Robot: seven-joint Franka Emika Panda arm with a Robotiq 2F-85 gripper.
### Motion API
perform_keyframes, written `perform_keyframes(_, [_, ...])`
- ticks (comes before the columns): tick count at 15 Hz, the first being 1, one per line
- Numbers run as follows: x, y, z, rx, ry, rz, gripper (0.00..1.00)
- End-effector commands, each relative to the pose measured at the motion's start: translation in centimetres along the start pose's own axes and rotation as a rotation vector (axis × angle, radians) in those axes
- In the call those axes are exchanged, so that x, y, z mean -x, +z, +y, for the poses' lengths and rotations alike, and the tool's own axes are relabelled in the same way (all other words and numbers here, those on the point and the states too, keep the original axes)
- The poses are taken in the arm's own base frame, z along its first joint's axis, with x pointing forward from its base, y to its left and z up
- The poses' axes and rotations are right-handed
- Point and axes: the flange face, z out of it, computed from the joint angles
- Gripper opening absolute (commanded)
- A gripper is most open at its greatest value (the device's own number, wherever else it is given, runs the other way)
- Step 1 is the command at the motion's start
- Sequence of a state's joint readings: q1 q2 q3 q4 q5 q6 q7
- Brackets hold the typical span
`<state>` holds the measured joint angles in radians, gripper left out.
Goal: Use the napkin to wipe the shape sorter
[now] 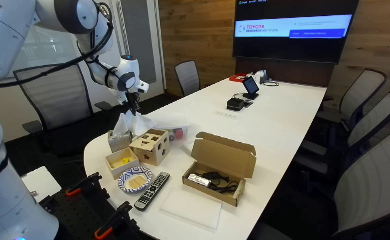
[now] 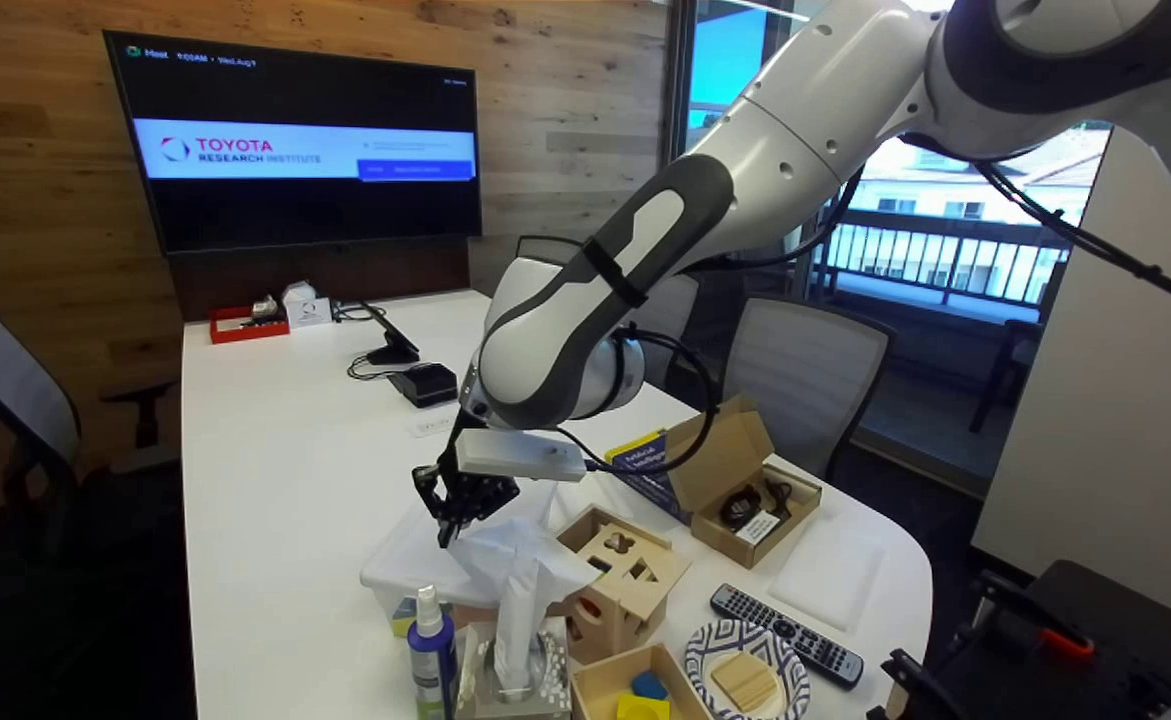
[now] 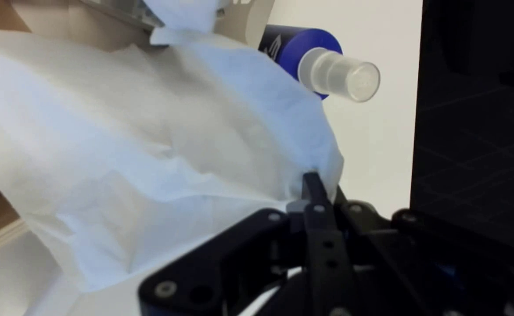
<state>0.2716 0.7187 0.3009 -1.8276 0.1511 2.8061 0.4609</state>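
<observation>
1. Currently the gripper (image 3: 325, 184) clenches the napkin (image 3: 173, 175) by one edge, up above the table (image 1: 274, 110).
2. The napkin hangs in the air, beside and above the tissue box (image 2: 550, 680), close to the table's rounded corner; I cannot tell whether its tail is free of the tissue box.
3. The shape sorter (image 1: 152, 150) stands just beside the tissue box, farther in from the long edge that the spray bottle (image 2: 432, 650) stands near.
4. Everything turns on one direction: from the gripper, the shape sorter lies inward from that long edge and, it appears, toward the rounded end where the robot's base (image 1: 11, 200) is. In both exterior views the napkin's loose side reaches that way, overlapping the rim of the shape sorter's top; contact is unclear.
5. Being nearly cubic, the shape sorter gives no long axis to follow.
6. Wiping probably has not begun; the next move likely calls for a small shift inward, then down, and the napkin's tail could snag on the tissue box.
</observation>
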Motion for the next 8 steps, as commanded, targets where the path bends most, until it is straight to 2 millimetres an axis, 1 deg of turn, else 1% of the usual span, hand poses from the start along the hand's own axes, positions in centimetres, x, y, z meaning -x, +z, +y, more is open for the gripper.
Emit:
perform_keyframes(1, [-0.6, 1.2, -0.7, -0.049, -0.048, -0.051, 0.00])
perform_keyframes(5, [-0.6, 2.7, -0.4, -0.113, -0.086, -0.120, 0.00])
perform_keyframes(8, [-0.7, 3.7, 0.8, -0.132, -0.078, -0.212, 0.00])
